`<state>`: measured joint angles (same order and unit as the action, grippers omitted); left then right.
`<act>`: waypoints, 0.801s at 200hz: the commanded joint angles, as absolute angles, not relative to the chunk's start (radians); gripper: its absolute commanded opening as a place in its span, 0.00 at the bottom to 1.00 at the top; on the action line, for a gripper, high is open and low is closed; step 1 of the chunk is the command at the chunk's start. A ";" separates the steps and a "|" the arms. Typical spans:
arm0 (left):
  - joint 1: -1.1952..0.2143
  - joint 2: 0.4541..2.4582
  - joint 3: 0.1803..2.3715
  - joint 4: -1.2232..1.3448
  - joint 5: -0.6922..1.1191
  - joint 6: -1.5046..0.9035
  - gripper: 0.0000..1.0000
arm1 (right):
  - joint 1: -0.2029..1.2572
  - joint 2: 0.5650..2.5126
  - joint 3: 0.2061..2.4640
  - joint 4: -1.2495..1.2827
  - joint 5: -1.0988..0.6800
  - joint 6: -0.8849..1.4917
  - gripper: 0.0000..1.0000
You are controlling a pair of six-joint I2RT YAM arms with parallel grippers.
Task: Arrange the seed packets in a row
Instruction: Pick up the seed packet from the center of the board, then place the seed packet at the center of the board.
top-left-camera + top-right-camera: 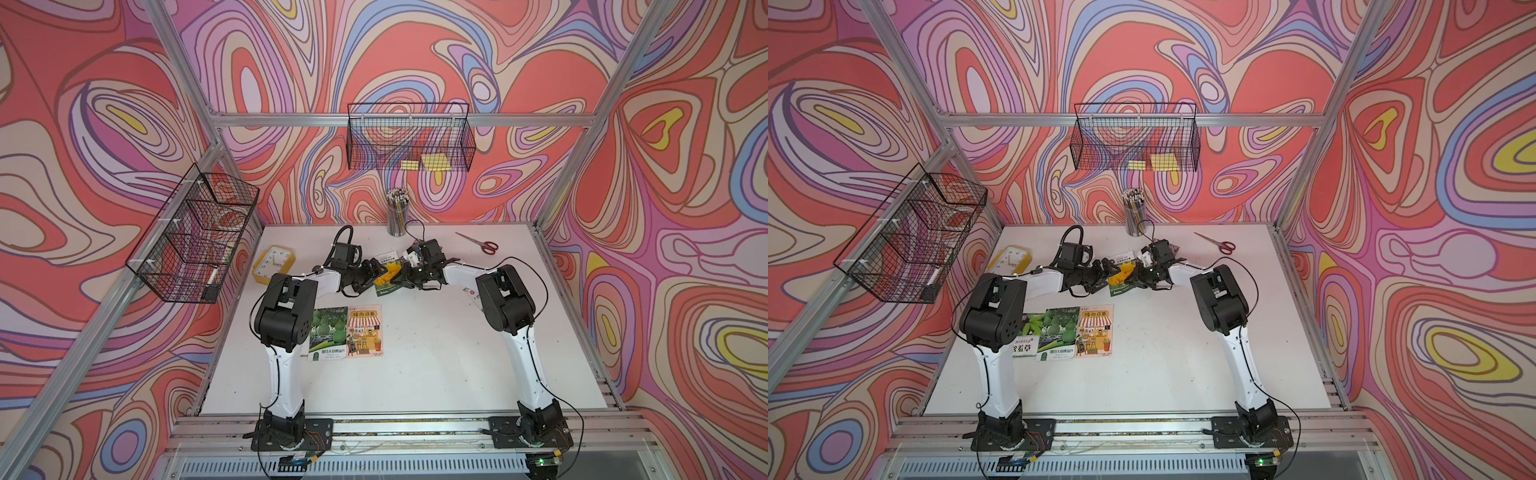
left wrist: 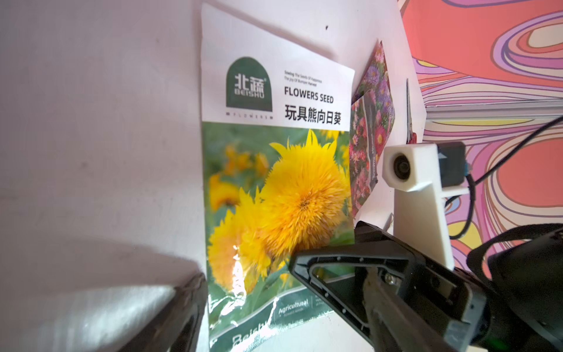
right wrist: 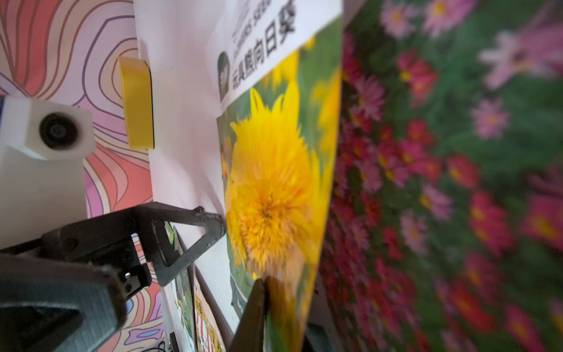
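Left tool (image 1: pixel 375 275), spread, is best held clear of the sunflower packet (image 2: pixel 274 183) while it is lifted by right tool (image 1: pixel 398 279), which is pinched shut on its raised edge. A firm pinch and a flat set-down beside the shopfront packet (image 1: pixel 365 330) are called for. Right of the clock (image 1: pixel 273 264), the sunflower packet is found between both tools, with left tool's tip at its edge.

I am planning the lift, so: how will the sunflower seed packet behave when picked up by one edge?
Probably floppy: the sunflower seed packet is thin and its edge bows in the right wrist view. Likely slippery, as its glossy face shows glare. It seems light; the right gripper, jaws shut on one edge, should carry it.
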<state>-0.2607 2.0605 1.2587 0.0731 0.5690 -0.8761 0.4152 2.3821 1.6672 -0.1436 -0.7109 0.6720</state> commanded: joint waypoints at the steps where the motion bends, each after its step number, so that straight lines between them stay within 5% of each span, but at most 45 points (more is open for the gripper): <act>1: -0.268 2.088 1.235 -0.027 0.562 -0.882 0.82 | 0.402 2.339 1.635 -0.170 -0.641 0.648 0.04; 61: -0.271 1.941 1.190 -0.027 0.576 -0.887 0.82 | 0.398 2.135 1.501 -0.114 -0.606 0.601 0.00; 160: -0.306 1.627 0.996 -0.055 0.519 -0.870 0.82 | 0.559 1.663 0.877 0.203 -0.414 0.856 0.00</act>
